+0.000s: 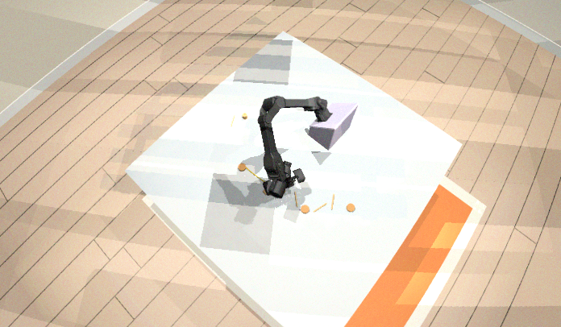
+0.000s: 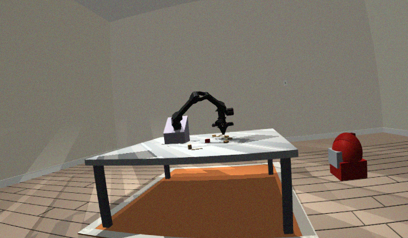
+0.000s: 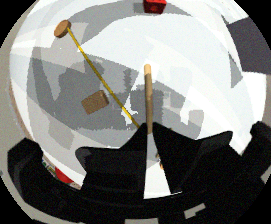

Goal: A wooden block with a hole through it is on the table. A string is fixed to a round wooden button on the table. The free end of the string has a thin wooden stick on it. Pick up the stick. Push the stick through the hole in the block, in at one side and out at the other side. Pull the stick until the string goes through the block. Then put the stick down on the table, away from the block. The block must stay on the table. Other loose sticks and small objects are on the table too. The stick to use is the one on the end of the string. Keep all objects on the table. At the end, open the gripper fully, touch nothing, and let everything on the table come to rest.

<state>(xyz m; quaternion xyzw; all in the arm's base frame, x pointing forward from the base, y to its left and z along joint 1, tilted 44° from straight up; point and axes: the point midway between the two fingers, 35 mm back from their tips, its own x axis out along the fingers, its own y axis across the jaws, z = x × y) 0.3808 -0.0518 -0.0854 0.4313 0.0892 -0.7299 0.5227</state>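
Note:
My gripper [image 3: 148,125] [image 2: 223,133] is shut on the wooden stick [image 3: 148,95], whose free length points away from the fingers. The fingertips are a little above the table. The yellow string [image 3: 102,78] [image 1: 255,175] runs nearly straight from the round wooden button [image 3: 62,29] [image 1: 241,167] to the fingertips, beside the stick's held end. The small wooden block [image 3: 95,102] lies left of the stick in the wrist view, apart from it. Its hole cannot be made out. In the top view the arm hides the stick and most of the block.
A red cube [image 3: 154,6] [image 2: 207,140] lies beyond the stick. Loose sticks [image 1: 296,199] [image 1: 320,207] [image 1: 332,201] and round discs [image 1: 305,209] [image 1: 351,208] lie beside the gripper. Another stick [image 1: 232,121] and a small cylinder [image 1: 244,116] lie farther off. A mauve box [image 1: 334,118] stands at the arm's base.

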